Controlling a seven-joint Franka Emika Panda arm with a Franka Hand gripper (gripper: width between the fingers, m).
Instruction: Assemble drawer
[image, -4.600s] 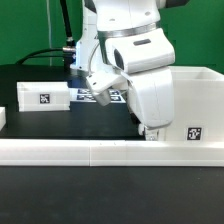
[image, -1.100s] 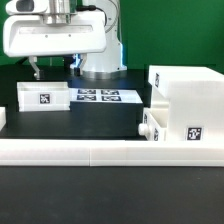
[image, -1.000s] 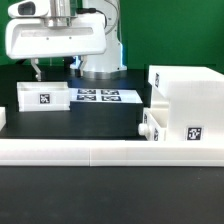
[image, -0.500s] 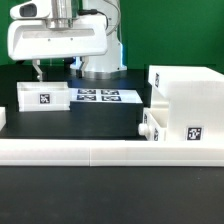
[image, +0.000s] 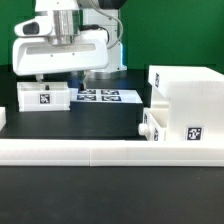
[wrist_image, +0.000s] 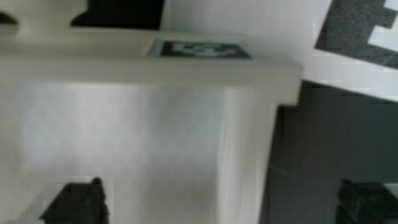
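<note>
**Gripper spread above small white box part, nothing held**

- Gripper (wrist_image: 222, 199): released. In the wrist view the two dark fingertips (wrist_image: 79, 200) sit far apart, near opposite edges of the picture. Nothing is clamped between them.
- Under the gripper: the small white box part (image: 44, 97). In the wrist view its open, hollow inside fills most of the picture, with a marker tag (wrist_image: 196, 48) on the outside. One fingertip is over the white inside and the other is past the part's edge, over the dark table. Contact with the part: cannot tell.
- Exterior view: the wide white hand hangs just above the small white box part, which stands upright on the black table (image: 100, 122) toward the exterior view's left, tag on the face toward the camera.
- Just beside that part, toward the exterior view's right, the marker board (image: 100, 97) lies flat.
- Well apart, at the exterior view's right: the large white box part (image: 190, 95), upright, tag on its near face. A smaller white piece (image: 150, 125) is against its near corner. Joined or only touching: cannot tell.
- A long white rail (image: 100, 151) runs across the front of the table.
</note>
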